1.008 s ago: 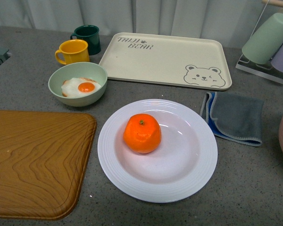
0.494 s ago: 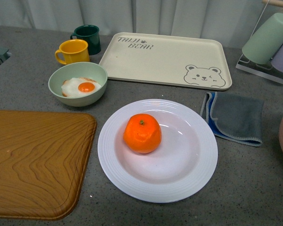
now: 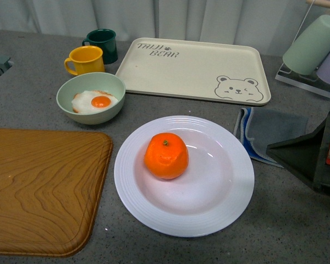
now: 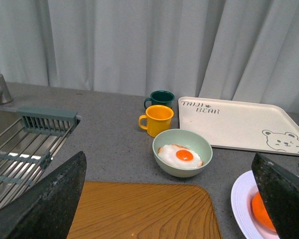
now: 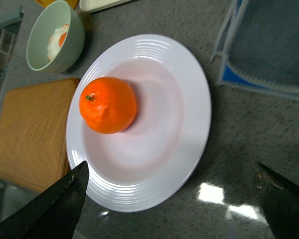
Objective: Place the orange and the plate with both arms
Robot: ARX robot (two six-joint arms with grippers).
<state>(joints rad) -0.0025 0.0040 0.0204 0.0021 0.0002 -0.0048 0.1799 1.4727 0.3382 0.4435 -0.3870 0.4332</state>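
The orange (image 3: 165,155) sits left of centre in the white ribbed plate (image 3: 231,203) on the grey counter. My right gripper (image 3: 297,154) is open and empty, just right of the plate and above the counter. In the right wrist view its fingers (image 5: 55,209) stand wide apart, with the plate's near rim (image 5: 194,99) and the orange (image 5: 108,105) ahead of them. My left gripper (image 4: 169,219) is open and empty above the wooden board (image 4: 139,209). It is out of the front view. The left wrist view shows the plate's edge (image 4: 241,199) and part of the orange (image 4: 261,211) behind one finger.
A pale green bowl with a fried egg (image 3: 91,98), a yellow mug (image 3: 85,60) and a dark green mug (image 3: 103,45) stand at the back left. The cream bear tray (image 3: 195,69) lies behind the plate. A grey-blue cloth (image 3: 269,132) lies right. A sink rack (image 4: 25,144) is far left.
My right gripper has come into the front view from the right edge, covering part of the cloth and the pink bowl. The orange and plate have not moved.
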